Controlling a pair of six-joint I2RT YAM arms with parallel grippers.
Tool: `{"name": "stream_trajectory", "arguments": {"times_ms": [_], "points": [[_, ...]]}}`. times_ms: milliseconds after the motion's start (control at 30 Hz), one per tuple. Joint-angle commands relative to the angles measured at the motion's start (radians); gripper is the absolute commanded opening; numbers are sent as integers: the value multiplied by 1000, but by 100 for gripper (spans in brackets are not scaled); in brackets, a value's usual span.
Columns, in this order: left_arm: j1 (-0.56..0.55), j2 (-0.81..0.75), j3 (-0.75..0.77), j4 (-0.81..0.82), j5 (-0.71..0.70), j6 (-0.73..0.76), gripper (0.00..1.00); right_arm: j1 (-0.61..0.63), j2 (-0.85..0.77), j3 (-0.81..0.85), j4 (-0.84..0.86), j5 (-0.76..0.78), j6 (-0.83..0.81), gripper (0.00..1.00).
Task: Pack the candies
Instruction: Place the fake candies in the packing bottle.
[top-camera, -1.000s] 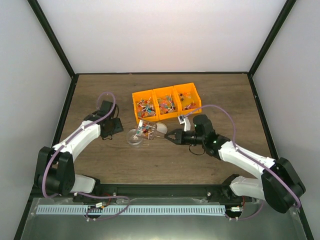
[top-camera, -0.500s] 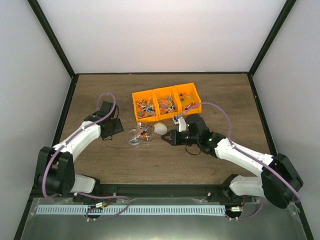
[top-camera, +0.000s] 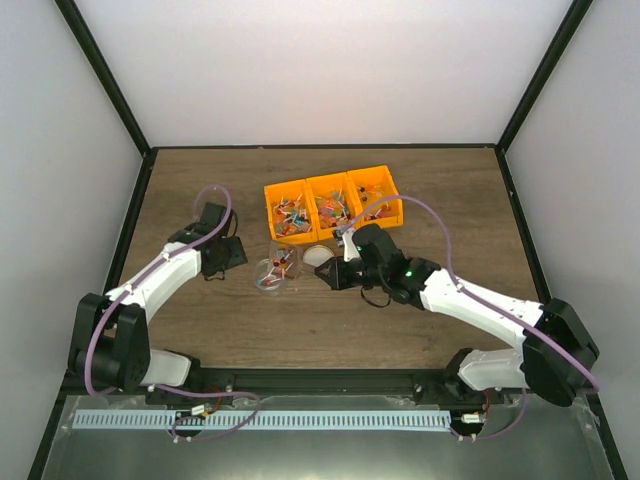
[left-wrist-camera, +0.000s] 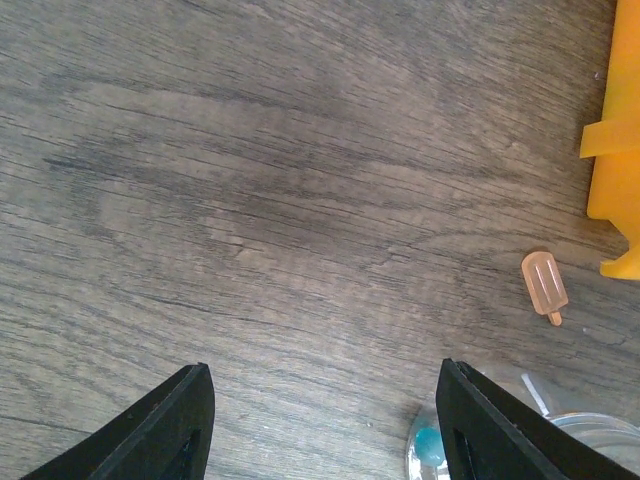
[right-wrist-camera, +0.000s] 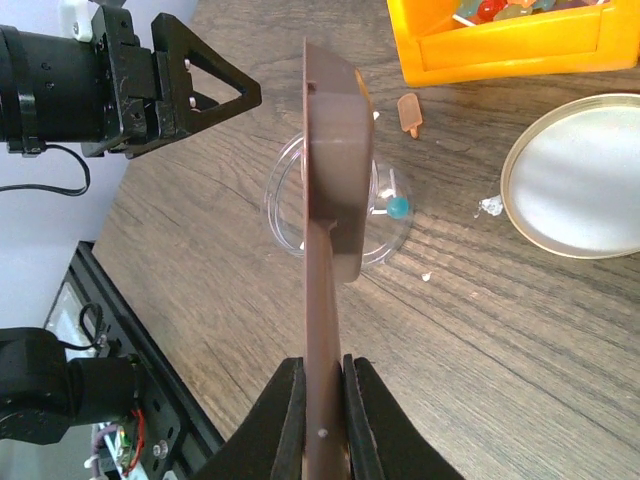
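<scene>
Mostly, the candies (top-camera: 318, 208) are lying in the orange bin (right-wrist-camera: 500, 45). A few are sitting in the clear cup (right-wrist-camera: 285, 200), and a stray candy (left-wrist-camera: 545, 285) is lying on the table (left-wrist-camera: 250, 200) near the bin. The right gripper (right-wrist-camera: 322, 368) is clamping the scoop (right-wrist-camera: 330, 150), turning it edge-on over the cup, so pouring is probably the step underway. The left gripper (left-wrist-camera: 322, 370) is hovering beside the cup, jaws spread, holding nothing. Next, the scoop is likely needing another load from the bin.
</scene>
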Motion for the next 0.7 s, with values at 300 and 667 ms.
{"name": "stream_trajectory", "arguments": {"times_ms": [300,667], "points": [[5,-16,-9,15,11,-2,64,76,11,135,-133,177,-113,1],[6,2,10,15,10,-3,64,185,44,211,-223,339,-168,1]]}}
